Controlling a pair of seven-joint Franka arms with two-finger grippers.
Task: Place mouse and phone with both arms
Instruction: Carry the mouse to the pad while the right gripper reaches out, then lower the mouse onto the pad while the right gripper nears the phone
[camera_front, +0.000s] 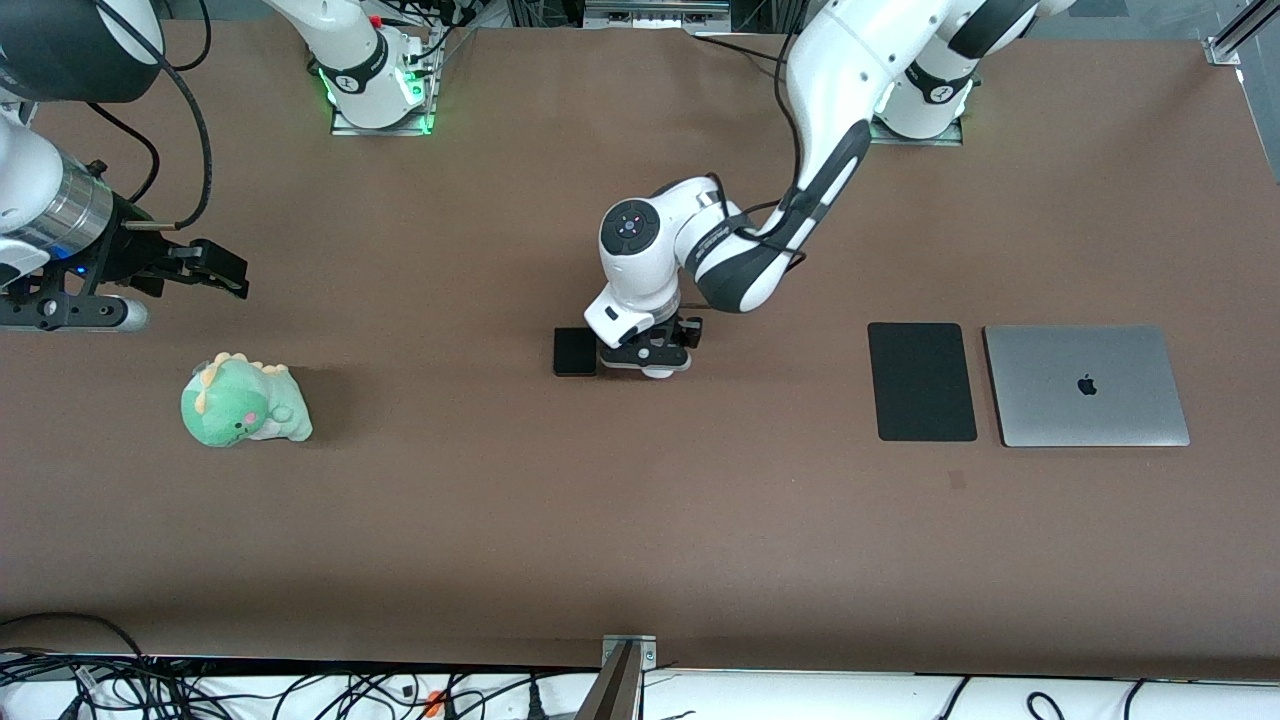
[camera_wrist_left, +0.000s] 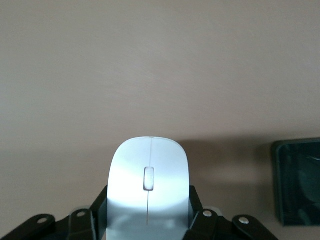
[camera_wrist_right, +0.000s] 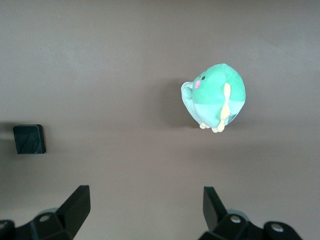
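The white mouse (camera_wrist_left: 148, 175) lies between the fingers (camera_wrist_left: 196, 202) of my left gripper (camera_wrist_left: 148, 202), which press on both of its sides. In the front view the left gripper (camera_front: 655, 352) is low at the middle of the table, and only a white edge of the mouse (camera_front: 657, 371) shows under it. The black phone (camera_front: 574, 351) lies flat on the table right beside the mouse, toward the right arm's end; it also shows in the left wrist view (camera_wrist_left: 297, 181) and the right wrist view (camera_wrist_right: 29, 138). My right gripper (camera_front: 232, 274) is open and empty (camera_wrist_right: 146, 200), up in the air at the right arm's end.
A green plush dinosaur (camera_front: 245, 402) lies at the right arm's end, also in the right wrist view (camera_wrist_right: 216, 97). A large thin black pad (camera_front: 921, 381) and a closed grey laptop (camera_front: 1086, 385) lie side by side toward the left arm's end.
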